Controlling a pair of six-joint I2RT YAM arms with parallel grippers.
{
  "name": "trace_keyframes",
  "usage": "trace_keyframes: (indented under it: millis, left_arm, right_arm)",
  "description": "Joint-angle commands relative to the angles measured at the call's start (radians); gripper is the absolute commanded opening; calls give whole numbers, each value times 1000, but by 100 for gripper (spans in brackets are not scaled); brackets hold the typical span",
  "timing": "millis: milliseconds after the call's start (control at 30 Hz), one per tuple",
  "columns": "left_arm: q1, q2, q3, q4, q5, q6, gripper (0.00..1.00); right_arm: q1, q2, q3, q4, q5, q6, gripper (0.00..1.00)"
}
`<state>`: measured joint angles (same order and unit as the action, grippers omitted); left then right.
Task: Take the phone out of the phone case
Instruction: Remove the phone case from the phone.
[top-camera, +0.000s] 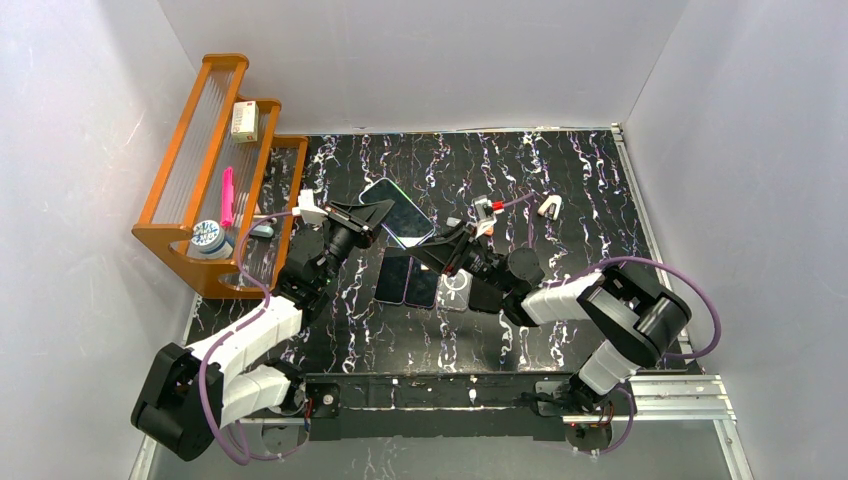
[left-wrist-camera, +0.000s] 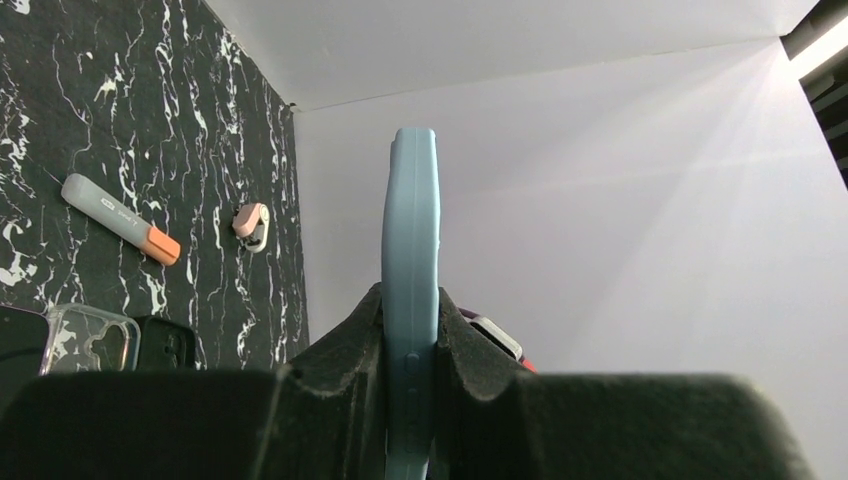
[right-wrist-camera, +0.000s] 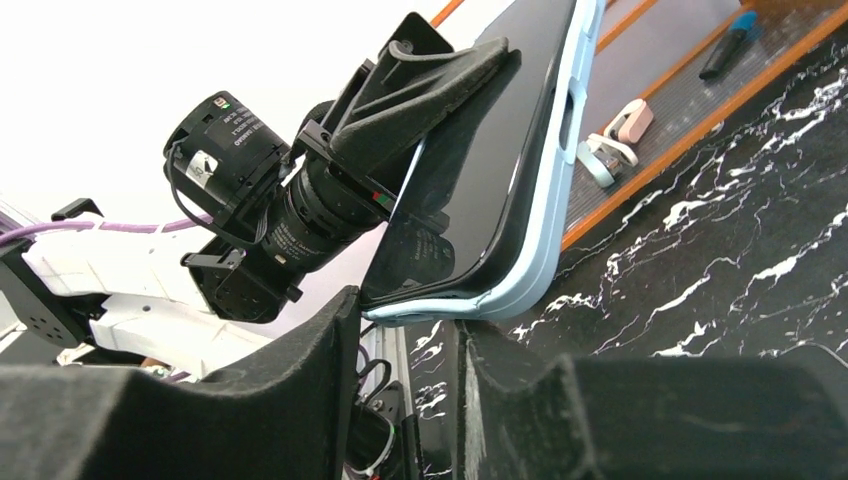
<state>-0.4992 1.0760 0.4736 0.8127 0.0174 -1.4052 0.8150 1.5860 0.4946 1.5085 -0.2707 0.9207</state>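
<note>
A phone with a black screen (right-wrist-camera: 470, 170) sits in a light blue case (right-wrist-camera: 545, 230). My left gripper (top-camera: 368, 214) is shut on the cased phone (top-camera: 398, 212) and holds it tilted above the table's middle. In the left wrist view the case (left-wrist-camera: 410, 220) stands edge-on, clamped between my fingers (left-wrist-camera: 410, 305). My right gripper (top-camera: 440, 250) is open just below the phone's lower end. In the right wrist view its fingertips (right-wrist-camera: 410, 320) straddle the case's bottom edge, and the left fingertip (right-wrist-camera: 345, 305) is at the phone's lower corner.
Two dark phones (top-camera: 405, 280) and a clear case (top-camera: 457, 292) lie on the black marble table under the grippers. An orange-capped marker (top-camera: 487, 205) and a small white clip (top-camera: 549, 207) lie further back. An orange rack (top-camera: 215, 170) with small items stands at the left.
</note>
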Motion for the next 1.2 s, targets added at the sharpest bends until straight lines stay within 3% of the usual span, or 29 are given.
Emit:
trace_keyframes:
  millis: [0, 133, 300, 600, 800, 933, 1167]
  left_arm:
    - [-4, -30, 22, 68, 66, -69, 0]
    - [-4, -39, 32, 68, 82, -92, 0]
    - [-4, -40, 41, 68, 102, -122, 0]
    - [-4, -35, 61, 68, 135, -129, 0]
    - [-4, -25, 70, 69, 164, -110, 0]
    - [-2, -31, 74, 69, 180, -54, 0]
    - [34, -41, 74, 15, 200, 113, 0]
  right_arm:
    - [-4, 27, -7, 308, -7, -117, 37]
    - [-16, 42, -11, 295, -28, -183, 27]
    - [-37, 64, 6, 298, -113, -237, 23]
    - [-99, 84, 16, 262, -230, -314, 21]
    - [-144, 66, 9, 199, -188, -290, 18]
    - [-147, 10, 4, 60, -155, -300, 27]
    - [-174, -188, -43, -253, -128, -295, 57]
